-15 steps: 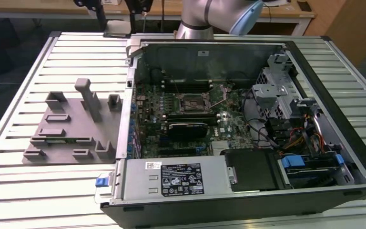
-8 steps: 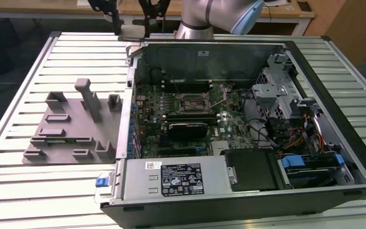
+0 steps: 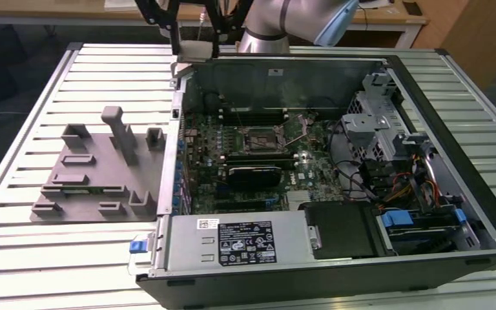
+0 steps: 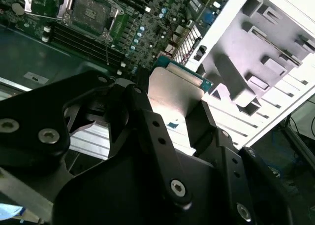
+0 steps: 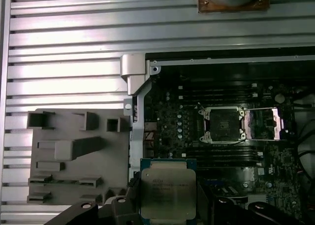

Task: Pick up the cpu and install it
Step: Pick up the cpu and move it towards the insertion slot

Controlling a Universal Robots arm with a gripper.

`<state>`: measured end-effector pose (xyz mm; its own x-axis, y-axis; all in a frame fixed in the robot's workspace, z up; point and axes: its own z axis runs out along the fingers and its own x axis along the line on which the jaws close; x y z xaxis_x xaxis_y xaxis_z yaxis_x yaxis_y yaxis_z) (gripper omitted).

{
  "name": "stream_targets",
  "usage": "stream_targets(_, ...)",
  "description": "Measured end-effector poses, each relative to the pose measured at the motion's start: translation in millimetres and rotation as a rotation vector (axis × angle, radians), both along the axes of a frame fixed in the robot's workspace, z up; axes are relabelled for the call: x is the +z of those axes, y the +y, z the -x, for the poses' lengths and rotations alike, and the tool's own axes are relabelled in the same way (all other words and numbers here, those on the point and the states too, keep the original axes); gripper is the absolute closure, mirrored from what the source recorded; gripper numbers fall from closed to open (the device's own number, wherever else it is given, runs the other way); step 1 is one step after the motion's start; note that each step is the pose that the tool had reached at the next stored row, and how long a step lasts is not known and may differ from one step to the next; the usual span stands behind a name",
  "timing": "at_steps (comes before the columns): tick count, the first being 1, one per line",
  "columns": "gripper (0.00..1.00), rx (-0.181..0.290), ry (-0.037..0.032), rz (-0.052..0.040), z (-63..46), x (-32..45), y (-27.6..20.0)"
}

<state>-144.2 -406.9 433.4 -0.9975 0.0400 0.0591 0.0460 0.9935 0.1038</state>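
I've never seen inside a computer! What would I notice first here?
Probably the silvery square cpu, pinched in the gripper over a corner of the open computer case. Then the open socket in the middle of the green motherboard inside, and the grey holder tray lying beside the case.

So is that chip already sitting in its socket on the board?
No, the cpu is clamped between the jaws, well apart from the socket, which lies open and empty.
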Motion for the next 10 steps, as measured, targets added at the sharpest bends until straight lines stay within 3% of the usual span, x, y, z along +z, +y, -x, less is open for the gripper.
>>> stream_targets(10,0.46,0.000,0.0027,-0.0001,-26.6,-8.1,0.0)
